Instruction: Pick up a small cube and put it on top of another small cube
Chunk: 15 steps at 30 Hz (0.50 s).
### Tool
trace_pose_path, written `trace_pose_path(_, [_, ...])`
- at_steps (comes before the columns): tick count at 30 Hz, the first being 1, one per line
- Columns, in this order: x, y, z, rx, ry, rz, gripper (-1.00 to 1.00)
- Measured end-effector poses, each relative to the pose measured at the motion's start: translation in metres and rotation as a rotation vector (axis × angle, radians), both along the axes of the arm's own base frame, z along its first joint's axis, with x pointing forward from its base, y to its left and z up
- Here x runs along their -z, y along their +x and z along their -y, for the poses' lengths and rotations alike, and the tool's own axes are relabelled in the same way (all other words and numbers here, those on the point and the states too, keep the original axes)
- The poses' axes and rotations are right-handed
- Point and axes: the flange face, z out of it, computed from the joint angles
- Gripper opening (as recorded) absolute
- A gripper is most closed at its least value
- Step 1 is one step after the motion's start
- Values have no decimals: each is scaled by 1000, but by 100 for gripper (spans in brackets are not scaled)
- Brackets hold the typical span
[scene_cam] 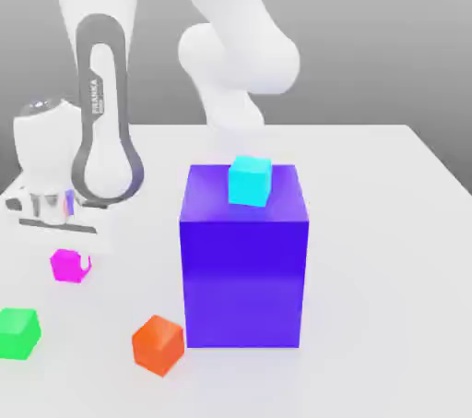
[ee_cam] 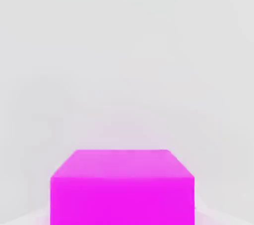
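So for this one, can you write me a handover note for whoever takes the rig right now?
Gripper: low at the exterior view's left, directly over the small magenta-pink cube; fingers shut. Whether they actually clamp the cube cannot be told.
Things: the magenta-pink cube sits on the white table. A small cyan cube rests on top of the big blue-violet block. A small orange cube and a small green cube lie on the table in front.
Done: gripper brought down at the magenta-pink cube.
Left: confirm grip, lift, place it on another small cube.
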Motion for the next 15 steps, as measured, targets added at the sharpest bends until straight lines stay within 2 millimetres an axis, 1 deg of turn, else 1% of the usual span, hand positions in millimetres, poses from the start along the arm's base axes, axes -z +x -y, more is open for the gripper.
trace_pose_path(5, [-42, -1, 0, 5, 2, 2, -100])
trace_pose_path(7, [-49, 8, 1, -6, 6, 0, -100])
trace_pose_path(15, [-61, 59, 20, -49, 21, -10, -100])
